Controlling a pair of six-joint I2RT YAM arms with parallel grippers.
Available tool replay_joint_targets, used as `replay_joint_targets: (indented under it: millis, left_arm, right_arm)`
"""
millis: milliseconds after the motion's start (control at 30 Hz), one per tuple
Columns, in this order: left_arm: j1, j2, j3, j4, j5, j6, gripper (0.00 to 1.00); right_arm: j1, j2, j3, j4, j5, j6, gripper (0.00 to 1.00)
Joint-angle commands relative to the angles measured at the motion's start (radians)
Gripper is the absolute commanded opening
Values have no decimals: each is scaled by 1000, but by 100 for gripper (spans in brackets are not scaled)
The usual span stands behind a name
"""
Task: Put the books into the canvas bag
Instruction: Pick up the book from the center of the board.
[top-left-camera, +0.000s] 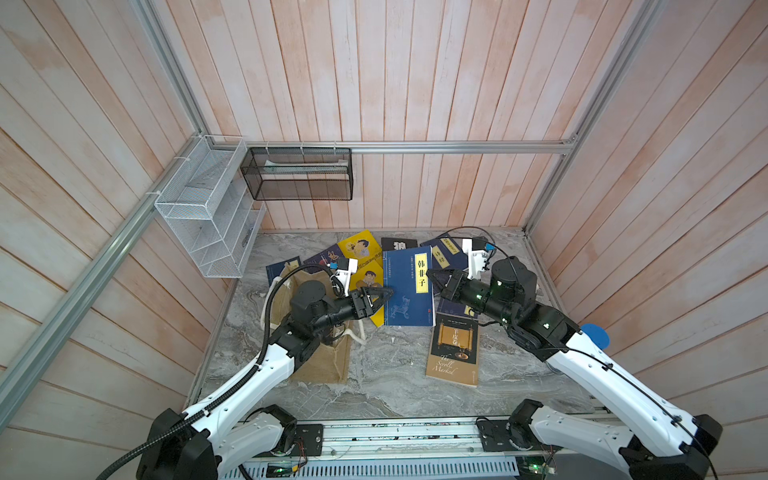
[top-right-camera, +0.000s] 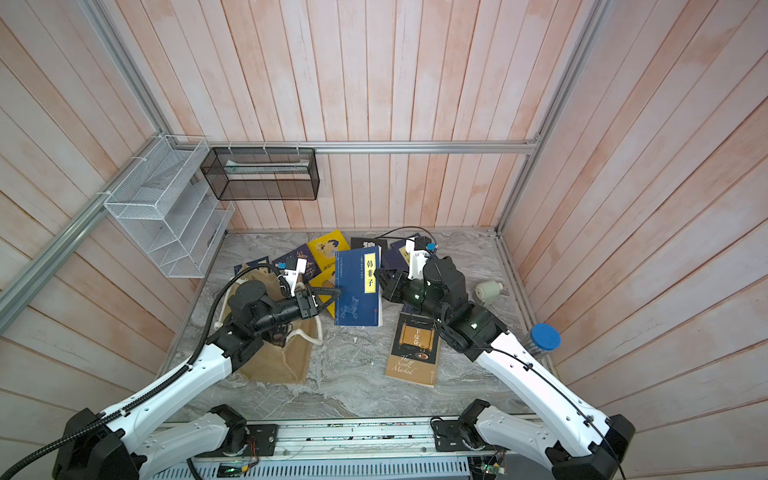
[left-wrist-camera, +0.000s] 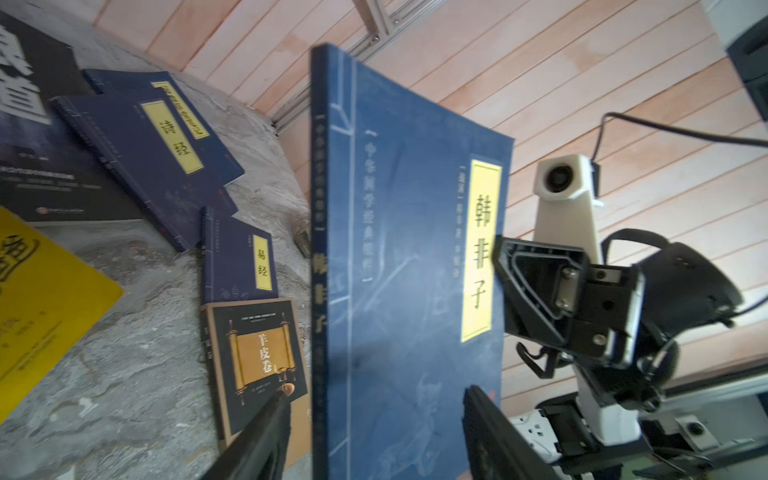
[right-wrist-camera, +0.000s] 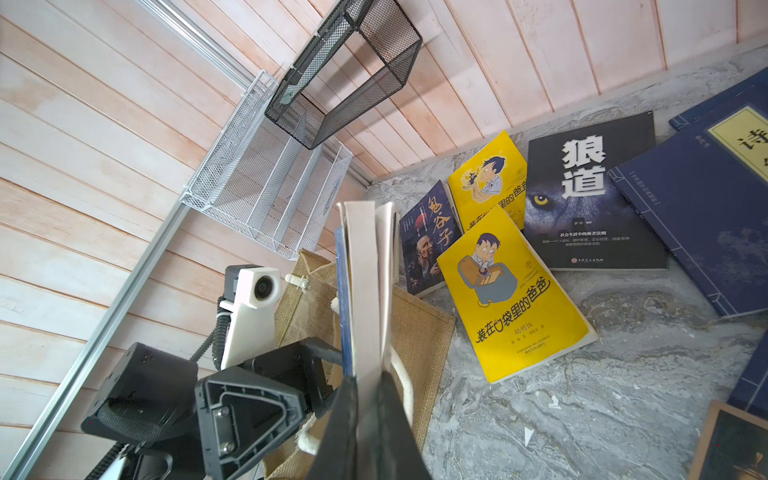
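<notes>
Right wrist view: the right jaws pinch the blue book (right-wrist-camera: 365, 270) by its page edge. The left jaws, wide, sit at its spine, long side pointing away. The canvas bag (top-left-camera: 328, 361) lies under the left arm (top-left-camera: 274, 361).

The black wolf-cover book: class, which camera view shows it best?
The right wrist view: nearly the whole cover of the black book shows. Both top views show only a strip behind the blue book; the left wrist view crops it.
</notes>
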Motion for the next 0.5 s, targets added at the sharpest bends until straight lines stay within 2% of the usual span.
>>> replay_joint_targets:
  millis: [0, 167, 367, 467]
  left_arm:
    - [5, 13, -15, 186, 97, -54, 66]
    - [9, -15, -18, 197, 103, -54, 55]
    - [22, -65, -5, 123, 90, -28, 17]
    - [31, -108, 22, 24, 62, 25, 6]
  right_arm:
    - [-8, 1, 19, 68, -36, 19, 0]
    - [-19, 16, 16, 84, -66, 17, 0]
    - [-28, 39, 10, 96, -112, 2, 0]
    - [-29, 50, 8, 95, -119, -6, 0]
